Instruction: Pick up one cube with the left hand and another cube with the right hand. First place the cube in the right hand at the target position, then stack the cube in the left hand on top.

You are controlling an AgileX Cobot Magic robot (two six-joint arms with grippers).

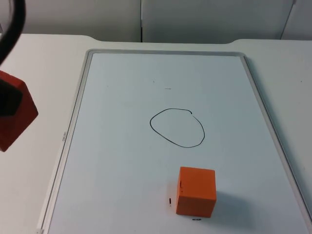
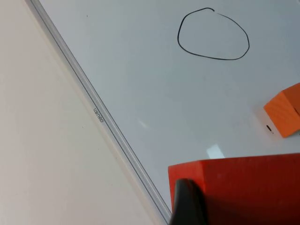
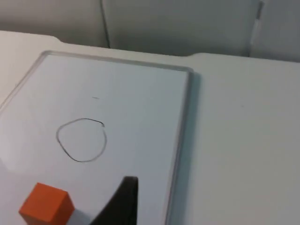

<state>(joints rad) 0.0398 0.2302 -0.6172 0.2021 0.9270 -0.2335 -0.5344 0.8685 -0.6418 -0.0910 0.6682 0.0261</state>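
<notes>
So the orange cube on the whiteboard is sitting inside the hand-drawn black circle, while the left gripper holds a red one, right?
Not quite. The orange cube sits outside the hand-drawn black circle, nearer the camera, as the top view shows. The left gripper does hold a red cube off the whiteboard.

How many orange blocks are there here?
2. One block sits on the whiteboard, near its front edge, below the drawn circle. The other block is held up by the left gripper, out past the whiteboard's left edge.
</notes>
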